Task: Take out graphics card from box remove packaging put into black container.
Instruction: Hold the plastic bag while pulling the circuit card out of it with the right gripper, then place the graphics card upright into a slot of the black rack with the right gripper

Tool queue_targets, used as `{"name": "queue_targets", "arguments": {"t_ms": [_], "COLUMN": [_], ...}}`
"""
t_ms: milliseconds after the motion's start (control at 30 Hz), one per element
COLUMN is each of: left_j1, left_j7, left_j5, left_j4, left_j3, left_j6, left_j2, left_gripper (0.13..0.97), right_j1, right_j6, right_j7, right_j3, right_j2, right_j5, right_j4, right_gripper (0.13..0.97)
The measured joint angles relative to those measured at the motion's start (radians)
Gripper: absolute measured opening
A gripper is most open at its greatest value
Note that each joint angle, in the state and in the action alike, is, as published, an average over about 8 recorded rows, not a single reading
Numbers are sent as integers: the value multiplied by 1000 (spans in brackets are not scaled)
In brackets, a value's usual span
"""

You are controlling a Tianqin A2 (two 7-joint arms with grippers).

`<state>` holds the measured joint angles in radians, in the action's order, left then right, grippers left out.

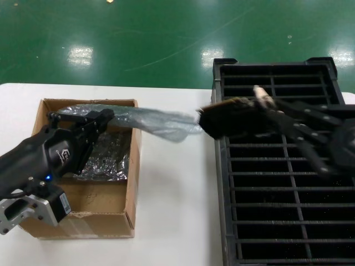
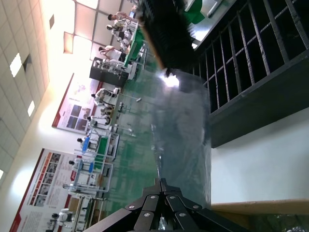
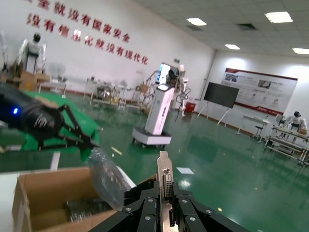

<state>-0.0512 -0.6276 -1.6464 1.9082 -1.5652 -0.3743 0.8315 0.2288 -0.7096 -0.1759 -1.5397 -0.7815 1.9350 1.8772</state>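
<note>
1. Head view: the left gripper (image 1: 105, 119) sits at the left of the frame, above the open box (image 1: 83, 219). Its fingers are clenched on one end of the packaging (image 1: 152, 123), which stretches rightward in mid-air over the white table (image 1: 177, 210). More crinkly silver bags (image 1: 111, 158) lie inside the box. At centre right, the right gripper (image 1: 266, 111) grasps the graphics card (image 1: 230, 117) by its bracket end. The card hangs over the left edge of the black container (image 1: 277, 221), its dark far end just at the mouth of the packaging.

2. Left wrist view: the left gripper (image 2: 163, 193) rises from the bottom centre, pinching the translucent packaging (image 2: 183, 135), which runs up the middle of the frame. The graphics card (image 2: 166, 36) shows at the top centre, blurred. The black container (image 2: 251, 82) fills the upper right, and a strip of the box (image 2: 260, 207) crosses the lower right.

3. Right wrist view: the right gripper (image 3: 165, 203), at the bottom centre, is clamped on the graphics card's silver bracket (image 3: 166, 176), which stands upright between the fingers. The packaging (image 3: 106, 181) hangs at lower left above the box (image 3: 43, 191), with the left gripper (image 3: 79, 140) beyond at middle left.
</note>
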Motion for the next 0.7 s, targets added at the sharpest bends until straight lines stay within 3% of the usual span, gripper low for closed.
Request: {"name": "queue_targets", "arguments": {"t_ms": [167, 333, 700], "left_j1": [0, 0, 0], "left_j7": [0, 0, 0], "left_j5": [0, 0, 0], "left_j4": [0, 0, 0], "left_j3": [0, 0, 0], "left_j6": [0, 0, 0], "left_j2": [0, 0, 0], "left_gripper": [140, 140, 140], "right_j1": [-27, -8, 186], "right_j6": [-79, -182, -357], "right_j7": [64, 132, 118], "right_j3": [75, 80, -92], "right_j2": [-79, -164, -281], "right_j5": [45, 61, -16], "right_j4": [-23, -63, -105], "right_gripper": [171, 171, 171]}}
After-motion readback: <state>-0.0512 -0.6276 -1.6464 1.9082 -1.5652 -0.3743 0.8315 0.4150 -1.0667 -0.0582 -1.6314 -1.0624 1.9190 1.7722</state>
